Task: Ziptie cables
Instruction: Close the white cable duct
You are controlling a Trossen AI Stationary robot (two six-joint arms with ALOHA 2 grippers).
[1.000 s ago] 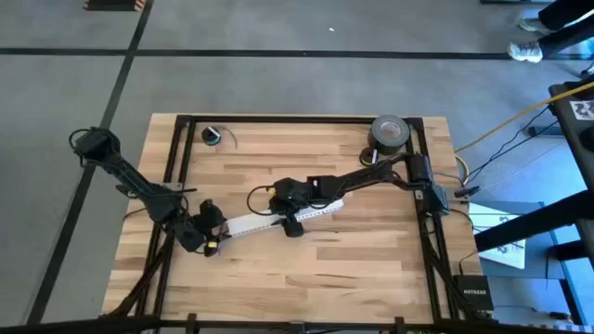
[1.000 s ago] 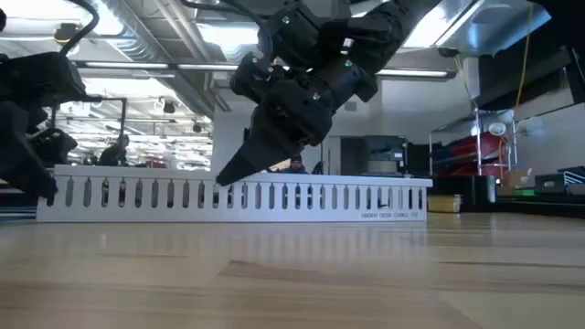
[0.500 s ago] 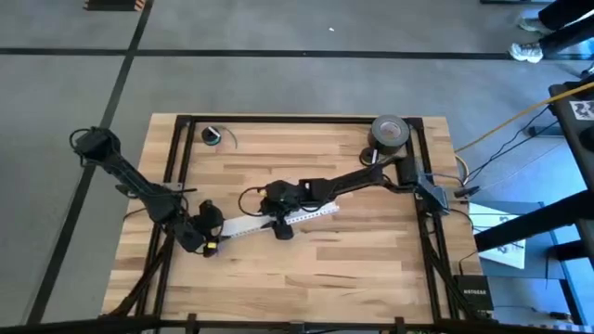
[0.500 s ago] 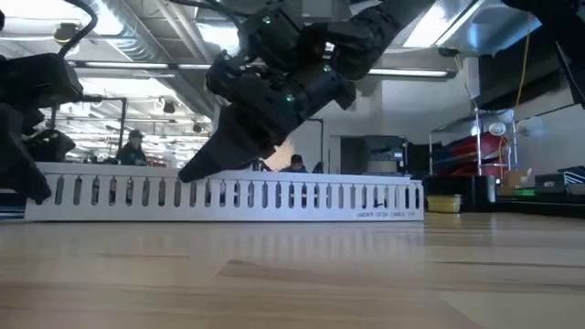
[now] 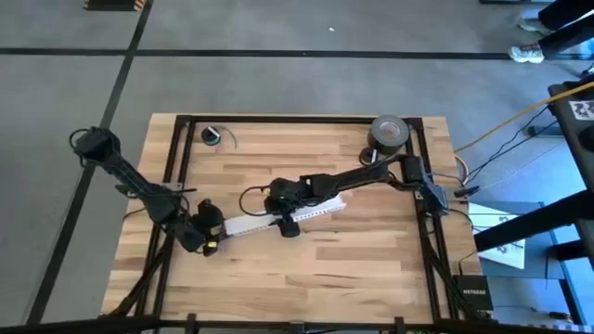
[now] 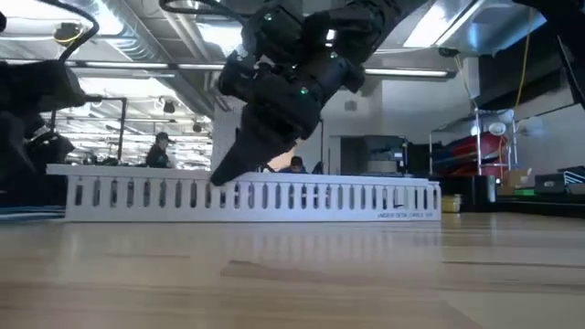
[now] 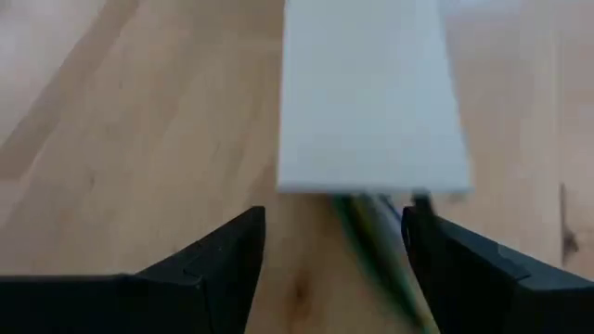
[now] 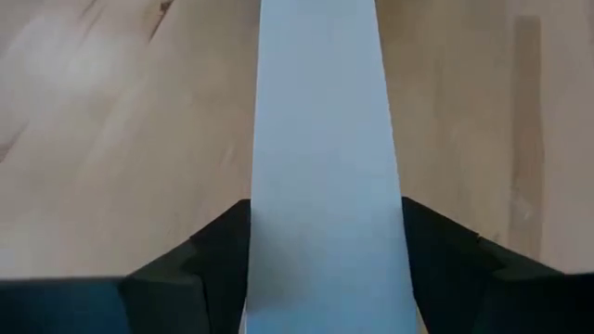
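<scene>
Wooden surface under both arms, busy workshop behind. Left end effector low at the near-left, fingers spread apart, just short of the end of a white slotted strip. Cables poking from under that strip's end: blurred grey-green strands, mostly hidden. Right end effector mid-surface, fingers parted either side of the strip, whether pressing it unclear. Ziptie impossible to make out. Tape roll far right.

High view: straight down, far, whole table. Low view: table height, level across. Wrist views: very close, likely downward. All share white slotted strip.
</scene>
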